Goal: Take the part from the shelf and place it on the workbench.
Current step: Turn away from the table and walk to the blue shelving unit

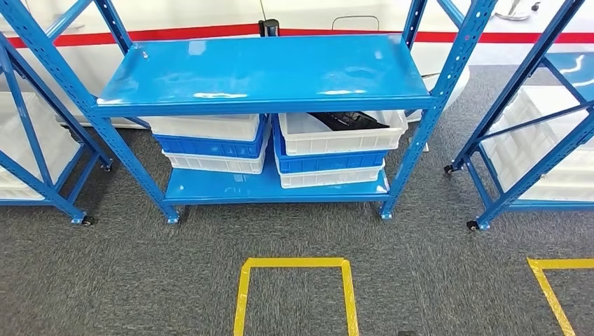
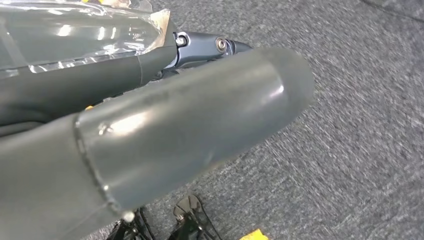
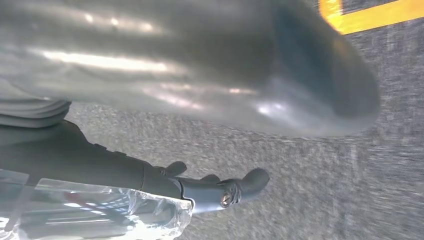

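The part (image 1: 348,120) is a black piece lying in the upper white bin (image 1: 343,140) on the right of the blue rack's lower shelf, half hidden under the top shelf (image 1: 266,70). My left hand (image 2: 190,120) hangs over grey carpet with its thick thumb and dark fingers (image 2: 210,47) stretched out and nothing in them. My right hand (image 3: 210,90) also hangs over the carpet, its dark fingers (image 3: 225,190) straight and holding nothing. Both hands are far from the rack.
White and blue bins (image 1: 210,143) are stacked on the lower shelf's left side. More blue racks with white bins stand at the left (image 1: 42,140) and right (image 1: 539,133). Yellow tape squares (image 1: 294,263) mark the carpet in front of the rack.
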